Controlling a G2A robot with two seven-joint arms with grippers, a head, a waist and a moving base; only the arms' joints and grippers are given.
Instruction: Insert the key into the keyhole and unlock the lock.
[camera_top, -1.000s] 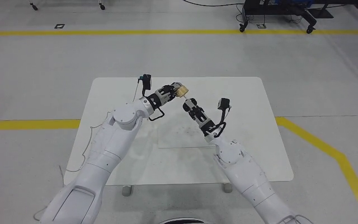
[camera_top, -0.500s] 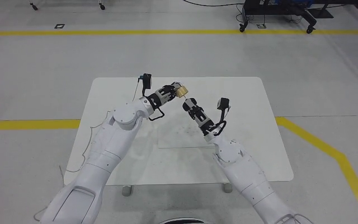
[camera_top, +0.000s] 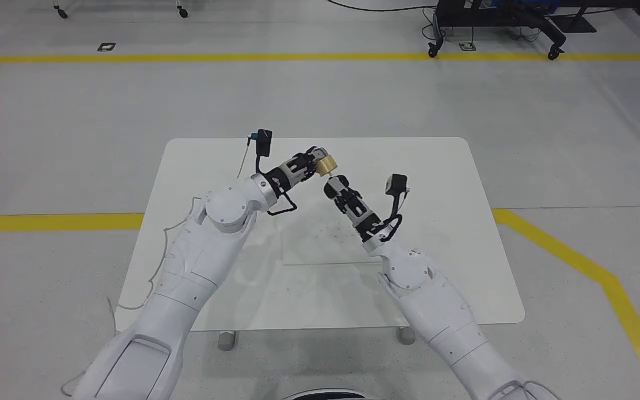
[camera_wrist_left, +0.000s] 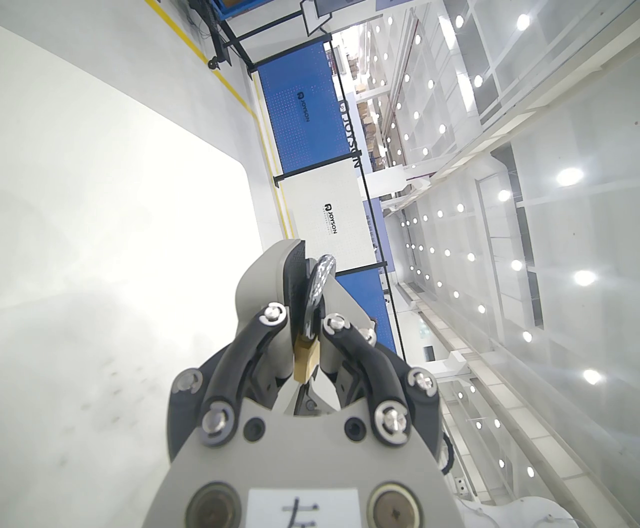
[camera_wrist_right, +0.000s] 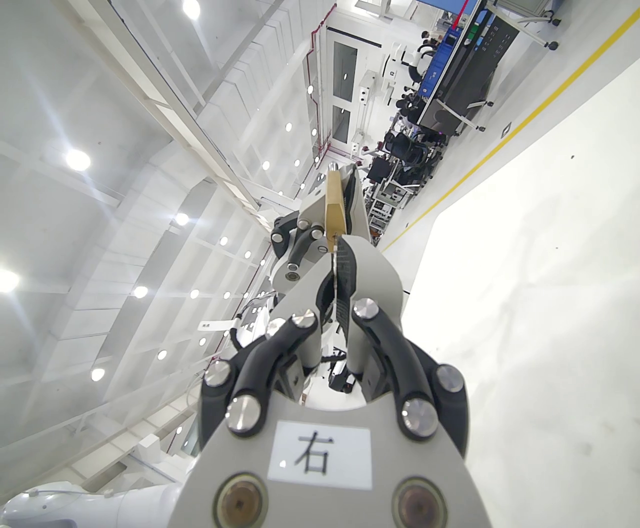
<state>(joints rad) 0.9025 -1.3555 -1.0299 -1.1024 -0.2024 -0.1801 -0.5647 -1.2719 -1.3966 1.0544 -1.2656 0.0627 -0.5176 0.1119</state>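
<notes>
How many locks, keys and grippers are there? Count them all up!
lock: 1
key: 1
grippers: 2, the left gripper and the right gripper
Total: 4

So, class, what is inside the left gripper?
The brass lock, its silver shackle pinched between the left gripper's fingers. Those fingers leave most of the lock's sides open.

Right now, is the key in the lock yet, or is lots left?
Done: the left gripper holds the lock and the right gripper holds the key. In hand: the key's tip is at the lock's keyhole end; how deep, I cannot tell. Left: turning it so the lock opens.
</notes>
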